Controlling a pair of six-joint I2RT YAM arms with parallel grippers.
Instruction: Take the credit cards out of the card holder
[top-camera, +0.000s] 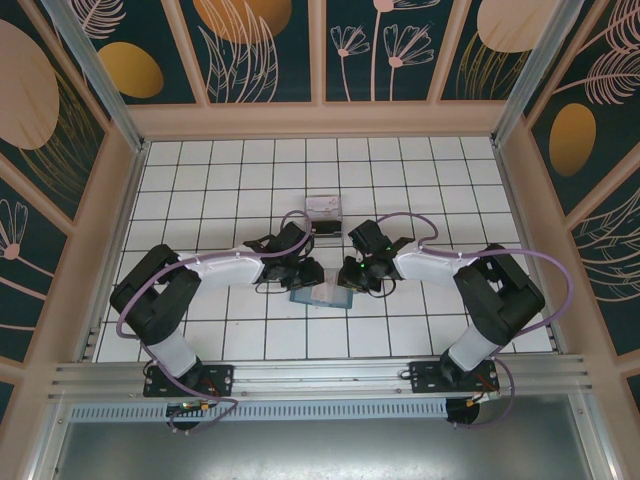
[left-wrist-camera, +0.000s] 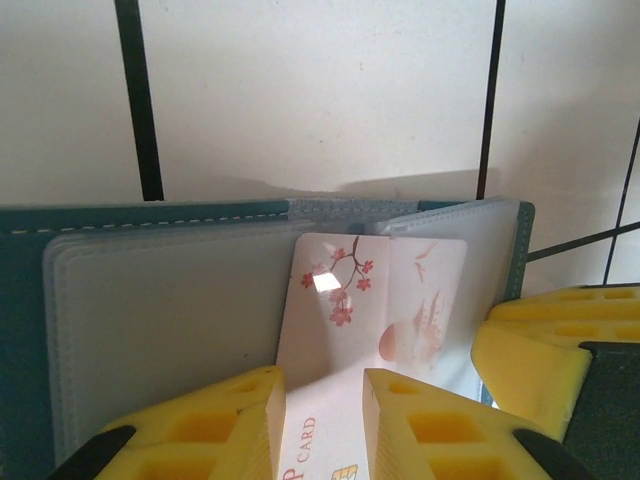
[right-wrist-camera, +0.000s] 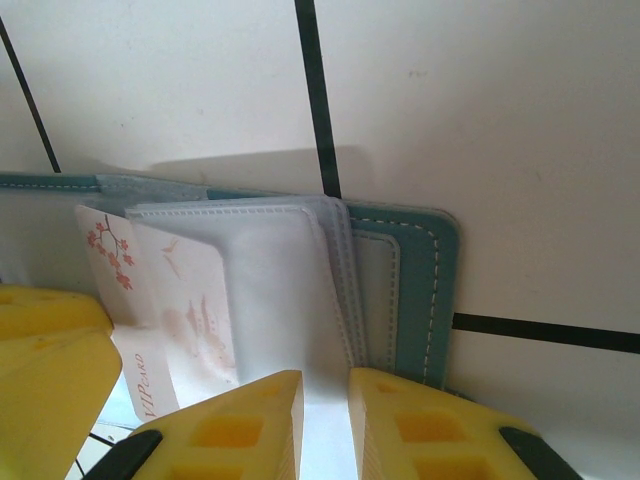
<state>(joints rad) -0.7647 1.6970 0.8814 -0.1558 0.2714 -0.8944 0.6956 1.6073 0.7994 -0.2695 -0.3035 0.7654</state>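
On the tiled tabletop (top-camera: 200, 170), pin the card holder (right-wrist-camera: 420, 270) with the right gripper (right-wrist-camera: 325, 420) and draw the pale card (left-wrist-camera: 380, 300) straight out with the left gripper (left-wrist-camera: 322, 420); both stand slightly apart, hold unclear.

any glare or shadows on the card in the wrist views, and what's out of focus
Left wrist: a small glare patch sits on the pale card by the blossom print, the card holder shadows the tile behind, the yellow left tool looks soft. Right wrist: same shadow behind the holder, right tool blurred.
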